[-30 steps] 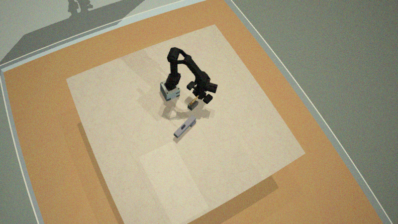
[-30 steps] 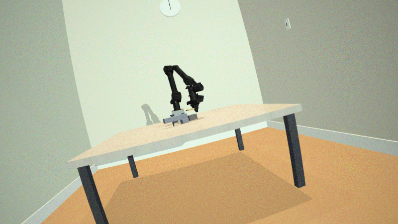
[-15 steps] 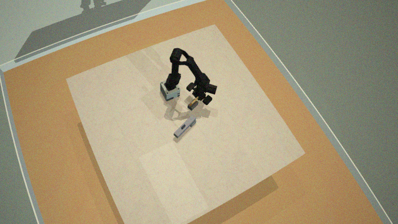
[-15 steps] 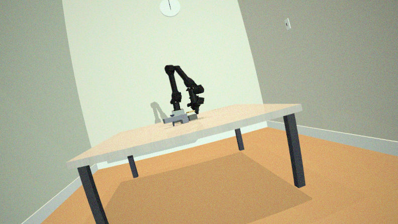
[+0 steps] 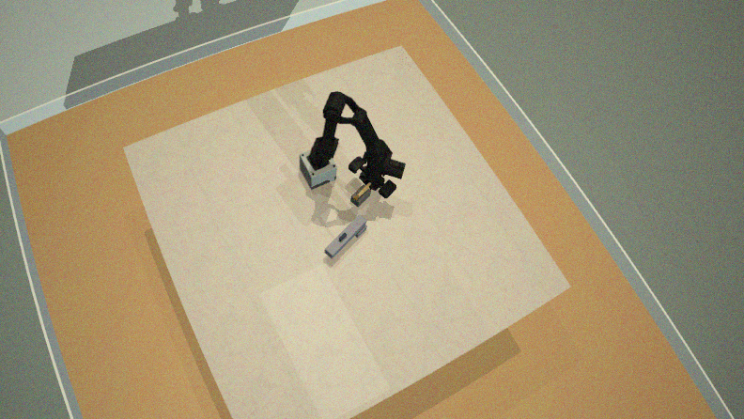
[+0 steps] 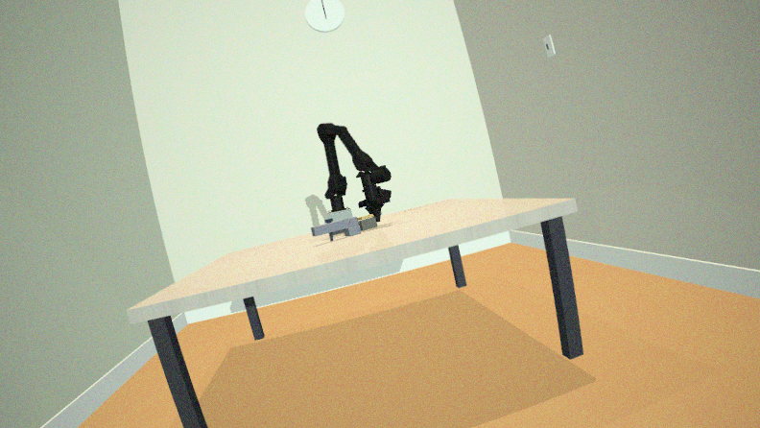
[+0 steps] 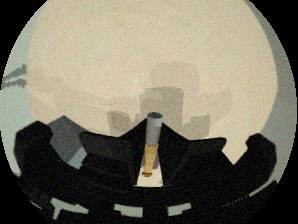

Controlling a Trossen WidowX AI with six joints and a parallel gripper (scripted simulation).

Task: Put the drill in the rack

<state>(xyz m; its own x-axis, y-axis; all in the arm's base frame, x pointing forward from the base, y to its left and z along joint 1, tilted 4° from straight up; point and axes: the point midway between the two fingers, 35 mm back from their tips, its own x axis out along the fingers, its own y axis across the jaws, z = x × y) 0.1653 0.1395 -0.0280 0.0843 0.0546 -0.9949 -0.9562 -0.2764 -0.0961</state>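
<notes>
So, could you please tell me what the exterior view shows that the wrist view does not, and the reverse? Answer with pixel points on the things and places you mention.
Only the exterior view: the wall clock (image 6: 324, 15), the wall plate (image 6: 549, 46), the table legs (image 6: 562, 287) and the long grey-lilac fixture (image 6: 334, 228).
Only the wrist view: the drill's grey cylindrical end (image 7: 154, 131), between the fingers.
Both: the gripper (image 6: 378, 219) (image 7: 154, 135), the drill's golden part (image 6: 366, 217) (image 7: 150, 154) and the pale tabletop (image 6: 266, 260) (image 7: 150, 40).

Counter: pale, faintly mottled top (image 5: 442, 271) (image 6: 255, 266) (image 7: 100, 50) on dark legs
Near middle: a long lavender-gray block (image 5: 343, 239) (image 6: 335, 226) (slanting, small dark piece on top)
Beyond it: a small dark gray rack (image 5: 358, 200) (image 6: 368, 223), well apart from the edges
Far left of rack: the arm's pale gray base (image 5: 317, 179) (image 6: 332, 217)
</notes>
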